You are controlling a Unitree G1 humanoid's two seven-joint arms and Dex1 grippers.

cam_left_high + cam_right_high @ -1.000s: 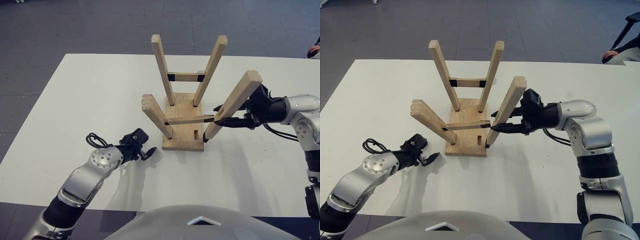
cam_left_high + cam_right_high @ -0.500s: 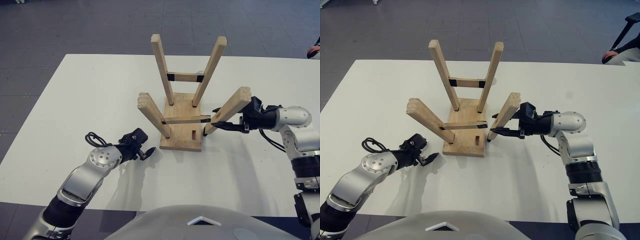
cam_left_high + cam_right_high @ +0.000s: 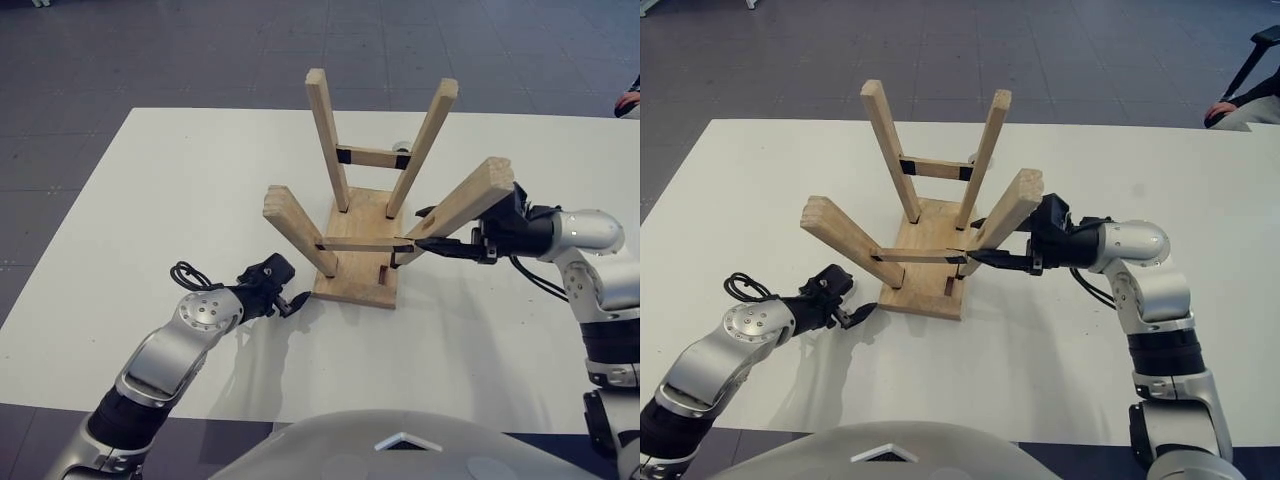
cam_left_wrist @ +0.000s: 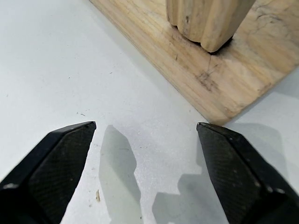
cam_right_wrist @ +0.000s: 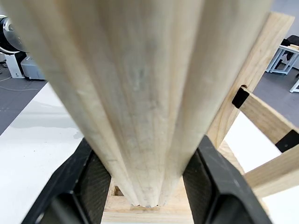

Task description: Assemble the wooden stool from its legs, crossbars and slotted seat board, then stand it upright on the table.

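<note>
Seat board (image 3: 352, 282) slid left on white table (image 3: 150, 200); right pincer (image 3: 420, 230) clamps leg (image 3: 460, 205), left pincer (image 3: 293, 300) apart.

From where I stand there are four wooden legs (image 3: 328, 140) (image 3: 420, 145) (image 3: 298, 230) (image 3: 455, 207), two thin crossbars (image 3: 372, 156) (image 3: 360, 243) and one seat board (image 3: 352, 283), seven wooden pieces in all. There is one white table (image 3: 200, 180). The robot has a left gripper (image 4: 145, 128) and a right gripper (image 5: 145, 154), two in all, each with two dark fingers (image 4: 56, 158), so four fingers.
</note>
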